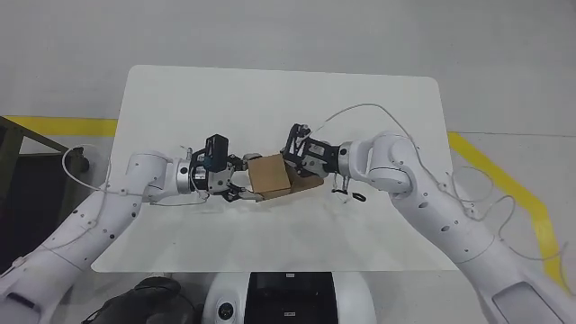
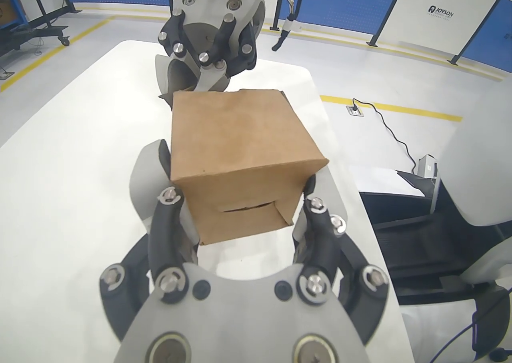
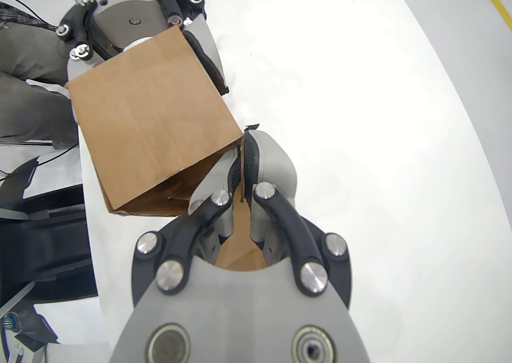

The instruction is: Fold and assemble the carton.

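Observation:
A brown cardboard carton (image 1: 269,175) is held up in the air, formed into a box, over the table's middle. My left gripper (image 2: 236,176) clamps its closed end from both sides, one finger on each side wall of the carton (image 2: 236,144). At the opposite, open end of the carton (image 3: 152,108), my right gripper (image 3: 242,156) is shut on a side flap, which runs back between its fingers. In the top view the left gripper (image 1: 236,180) and right gripper (image 1: 290,160) face each other across the box. The inside of the open end is mostly hidden.
The white table (image 1: 279,99) is bare behind the carton and to both sides. Its front edge lies close under the arms. A cable (image 1: 360,108) loops from the right arm above the table's right half.

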`<state>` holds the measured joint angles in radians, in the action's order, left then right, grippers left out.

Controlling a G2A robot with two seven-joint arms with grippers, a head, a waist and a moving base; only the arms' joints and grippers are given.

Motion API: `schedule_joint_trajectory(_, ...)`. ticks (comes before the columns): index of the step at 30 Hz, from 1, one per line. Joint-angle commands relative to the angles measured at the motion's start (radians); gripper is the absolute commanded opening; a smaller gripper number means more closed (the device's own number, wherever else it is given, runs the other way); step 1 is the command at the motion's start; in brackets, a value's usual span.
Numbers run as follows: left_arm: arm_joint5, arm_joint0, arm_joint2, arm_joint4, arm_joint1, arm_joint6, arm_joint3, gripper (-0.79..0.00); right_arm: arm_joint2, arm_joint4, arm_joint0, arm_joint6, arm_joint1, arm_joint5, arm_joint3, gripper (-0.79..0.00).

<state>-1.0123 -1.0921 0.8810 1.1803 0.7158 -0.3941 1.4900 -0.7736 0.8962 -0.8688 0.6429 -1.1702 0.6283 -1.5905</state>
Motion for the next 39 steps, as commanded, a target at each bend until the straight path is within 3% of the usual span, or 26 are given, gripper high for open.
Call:
schedule_joint_trajectory(1,0.0,0.001,0.0,-0.006,0.0,0.004,-0.003,-0.323,0.001,0.002,0.0,0.0,-0.001,-0.002,-0.001,-0.785)
schedule_joint_trajectory(4,0.0,0.002,0.001,-0.017,0.0,0.008,-0.005,-0.363,0.0,0.009,-0.002,0.001,-0.002,-0.014,-0.004,-0.785)
schedule_joint_trajectory(5,0.0,0.002,0.002,-0.019,0.0,0.01,-0.005,-0.372,-0.001,0.01,-0.003,0.002,-0.002,-0.017,-0.005,-0.739)
schedule_joint_trajectory(6,0.0,0.002,0.002,-0.023,0.0,0.011,-0.006,-0.376,-0.001,0.012,-0.004,0.002,-0.003,-0.019,-0.007,-0.536)
schedule_joint_trajectory(7,0.0,0.002,0.003,-0.027,0.0,0.011,-0.007,-0.369,-0.003,0.012,-0.005,0.002,-0.003,-0.023,-0.007,-0.225)
schedule_joint_trajectory(8,0.0,0.001,0.004,-0.03,-0.001,0.011,-0.007,-0.363,-0.005,0.011,-0.007,0.001,-0.003,-0.026,-0.008,-0.034)
schedule_joint_trajectory(9,0.0,0.0,0.004,-0.033,-0.002,0.011,-0.008,-0.36,-0.008,0.007,-0.008,-0.001,-0.003,-0.027,-0.006,0.0)
schedule_joint_trajectory(20,0.0,-0.015,0.01,-0.048,-0.021,-0.006,-0.009,-0.388,-0.113,-0.055,-0.038,-0.042,0.019,0.018,0.053,0.0)
schedule_joint_trajectory(21,0.0,-0.018,0.011,-0.048,-0.024,-0.01,-0.006,-0.394,-0.125,-0.064,-0.043,-0.05,0.022,0.025,0.062,-0.034)
schedule_joint_trajectory(22,0.0,-0.021,0.012,-0.048,-0.026,-0.013,-0.003,-0.397,-0.137,-0.07,-0.048,-0.058,0.024,0.025,0.071,-0.252)
schedule_joint_trajectory(23,0.0,-0.024,0.011,-0.046,-0.029,-0.015,0.001,-0.397,-0.147,-0.075,-0.052,-0.065,0.026,0.025,0.078,-0.397)
schedule_joint_trajectory(24,0.0,-0.027,0.011,-0.044,-0.031,-0.018,0.006,-0.397,-0.156,-0.083,-0.056,-0.073,0.028,0.022,0.088,-0.44)
schedule_joint_trajectory(27,0.0,-0.035,0.008,-0.037,-0.039,-0.023,0.02,-0.397,-0.169,-0.099,-0.058,-0.091,0.028,0.017,0.111,-0.686)
schedule_joint_trajectory(30,0.0,-0.042,0.004,-0.032,-0.045,-0.031,0.036,-0.397,-0.163,-0.112,-0.042,-0.108,0.023,0.011,0.144,-0.782)
schedule_joint_trajectory(39,0.0,-0.038,0.008,-0.025,-0.058,-0.056,0.047,-0.416,-0.083,-0.111,0.014,-0.104,-0.002,0.071,0.184,-0.785)
